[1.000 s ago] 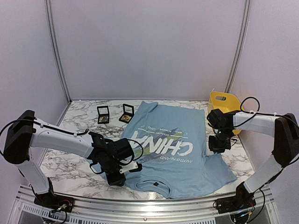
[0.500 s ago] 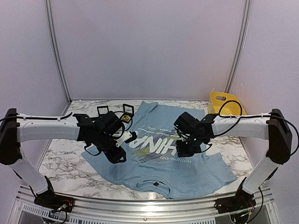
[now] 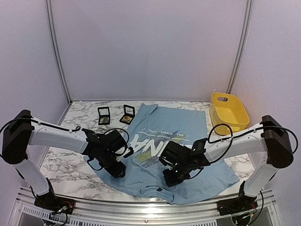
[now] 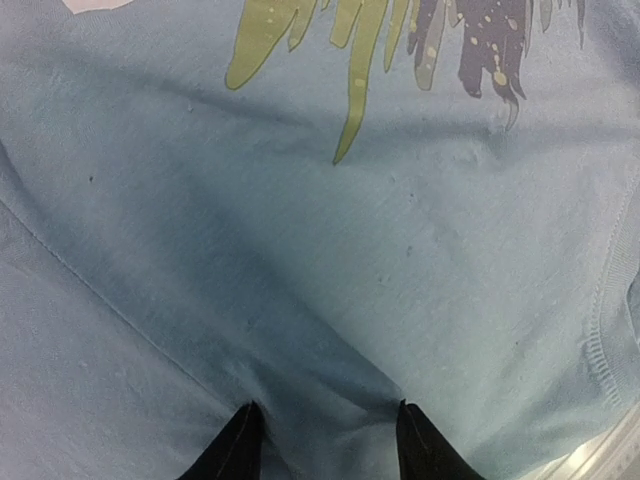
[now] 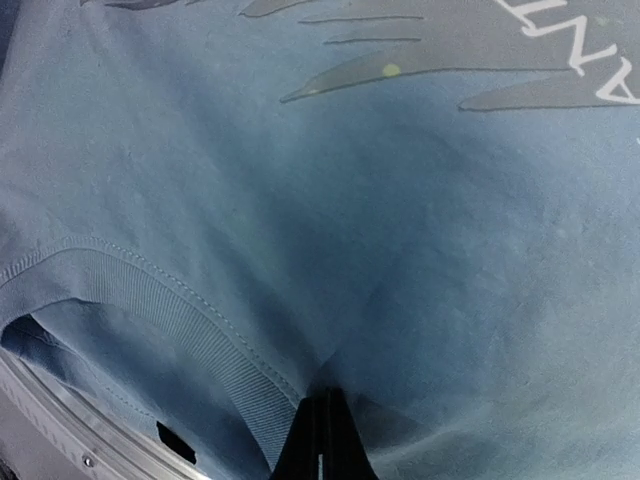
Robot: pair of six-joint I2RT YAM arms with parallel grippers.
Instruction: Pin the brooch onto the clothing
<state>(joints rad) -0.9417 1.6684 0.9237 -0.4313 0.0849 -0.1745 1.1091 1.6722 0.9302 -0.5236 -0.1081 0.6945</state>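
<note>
The light blue T-shirt with white "CHINA" lettering lies flat on the marble table, collar toward the near edge. My left gripper is open, its two fingertips set down on the shirt's fabric below the yellow-green streaks, with a fold rising between them. My right gripper is shut, its tips pinching a pucker of fabric just beside the ribbed collar. Two small black open boxes holding gold-coloured pieces sit at the back left; no brooch is in either gripper.
A yellow plastic basket stands at the back right. The metal rail of the table's near edge runs just below the shirt's collar. Bare marble shows left of the shirt.
The right arm swept from the shirt's right edge across the print to the near collar area. The left gripper went up toward the lettering and came back to the near left of the shirt.
</note>
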